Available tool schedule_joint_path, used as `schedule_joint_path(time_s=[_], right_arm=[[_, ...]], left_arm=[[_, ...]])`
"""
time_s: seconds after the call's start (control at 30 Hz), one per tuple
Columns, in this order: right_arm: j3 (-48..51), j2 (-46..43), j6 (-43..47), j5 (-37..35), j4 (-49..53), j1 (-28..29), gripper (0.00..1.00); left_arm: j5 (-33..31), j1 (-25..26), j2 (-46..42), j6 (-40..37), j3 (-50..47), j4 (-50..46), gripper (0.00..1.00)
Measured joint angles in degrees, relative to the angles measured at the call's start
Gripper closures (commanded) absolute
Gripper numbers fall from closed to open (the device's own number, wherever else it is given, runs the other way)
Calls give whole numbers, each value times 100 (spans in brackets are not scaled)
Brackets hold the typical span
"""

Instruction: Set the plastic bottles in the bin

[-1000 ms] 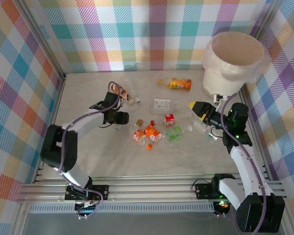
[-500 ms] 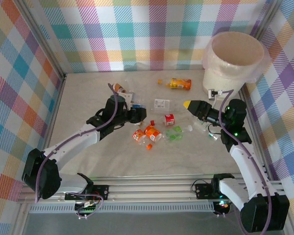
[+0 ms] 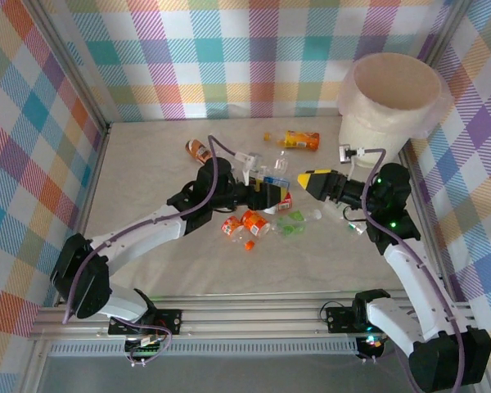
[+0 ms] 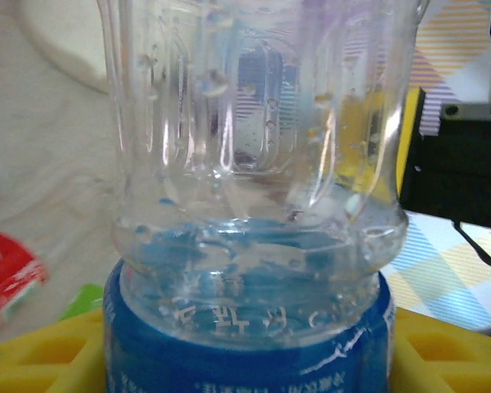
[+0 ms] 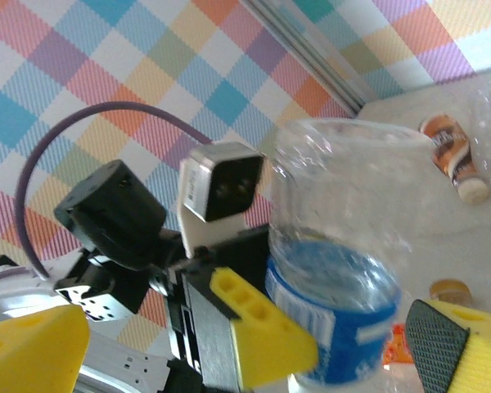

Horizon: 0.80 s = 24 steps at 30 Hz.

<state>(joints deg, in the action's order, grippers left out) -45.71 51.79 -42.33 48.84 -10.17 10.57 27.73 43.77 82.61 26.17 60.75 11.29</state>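
Carried clear ribbed plastic bottle with blue label [image 4: 262, 205] from left of table [image 3: 147, 254] to centre, clamped in left gripper [image 3: 270, 194], just before right gripper [image 3: 311, 178], fingers wide apart, well short of large cream-white bag-lined bin [image 3: 376, 127] at far right: handover likely next.

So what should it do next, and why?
Probably ease the open right claw forward around the bottle. The left claw holds it out by its blue label, the clear end pointing up, and the bin stands on the right arm's side.
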Motion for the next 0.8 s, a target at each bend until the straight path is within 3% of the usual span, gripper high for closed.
schedule_joint_path(time_s=[0.23, 0.8], right_arm=[[-466, -2, 238, 87, 92, 146, 0], [-798, 195, 688, -1482, 1650, 254, 0]], left_arm=[[612, 157, 282, 109, 343, 413, 48], [328, 280, 378, -72, 398, 391, 49]])
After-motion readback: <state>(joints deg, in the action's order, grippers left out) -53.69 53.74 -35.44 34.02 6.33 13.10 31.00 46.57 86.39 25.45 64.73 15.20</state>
